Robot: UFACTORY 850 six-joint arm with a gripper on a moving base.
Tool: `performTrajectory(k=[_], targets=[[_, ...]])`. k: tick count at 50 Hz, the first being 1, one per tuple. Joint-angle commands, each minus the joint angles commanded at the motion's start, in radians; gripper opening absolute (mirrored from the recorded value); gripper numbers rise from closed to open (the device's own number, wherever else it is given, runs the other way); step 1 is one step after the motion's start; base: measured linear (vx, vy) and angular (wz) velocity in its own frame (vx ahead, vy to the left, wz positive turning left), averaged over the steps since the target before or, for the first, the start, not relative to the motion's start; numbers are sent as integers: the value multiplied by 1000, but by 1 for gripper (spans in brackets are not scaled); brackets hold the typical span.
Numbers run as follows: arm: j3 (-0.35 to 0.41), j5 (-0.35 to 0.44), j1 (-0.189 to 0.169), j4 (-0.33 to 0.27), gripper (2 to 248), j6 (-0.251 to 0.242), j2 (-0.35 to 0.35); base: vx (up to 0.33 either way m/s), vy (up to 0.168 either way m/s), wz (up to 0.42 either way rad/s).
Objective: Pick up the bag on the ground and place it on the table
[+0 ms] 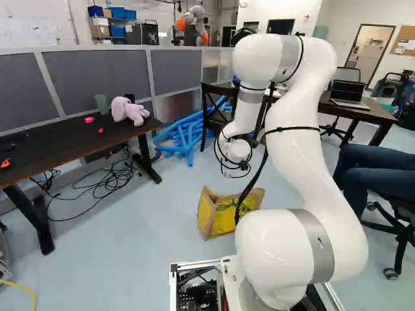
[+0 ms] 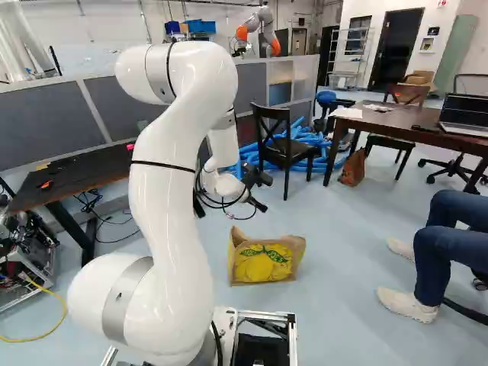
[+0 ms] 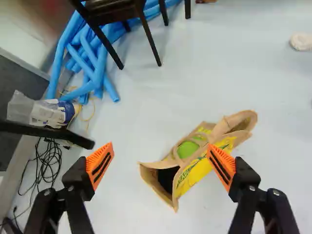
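In the right base view my gripper (image 2: 258, 191) hangs from the wrist, above the floor and clear of the bag. The yellow and brown paper bag (image 2: 263, 261) stands on the floor, its fruit-printed side showing. In the wrist view the gripper (image 3: 160, 150) is wide open with nothing between its fingers. Below it is the bag (image 3: 199, 170), its open mouth showing between the fingers and part of it behind one orange pad (image 3: 222, 165). A dark table (image 1: 58, 144) stands at the left of the left base view; another brown table (image 2: 381, 122) is at the right of the right base view.
A pink plush toy (image 1: 128, 111) and a green cup (image 1: 102, 103) are on the dark table. Past the bag are a black chair (image 2: 284, 145) and blue tubes (image 1: 185, 136). A seated person's legs (image 2: 457, 232) are at the right. Another robot (image 1: 192, 26) stands behind the partition.
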Motion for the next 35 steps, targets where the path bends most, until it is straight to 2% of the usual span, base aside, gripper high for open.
performTrajectory(k=[35], targets=[[-72, 0, 0, 0, 247, 369, -125, 0, 0, 0]])
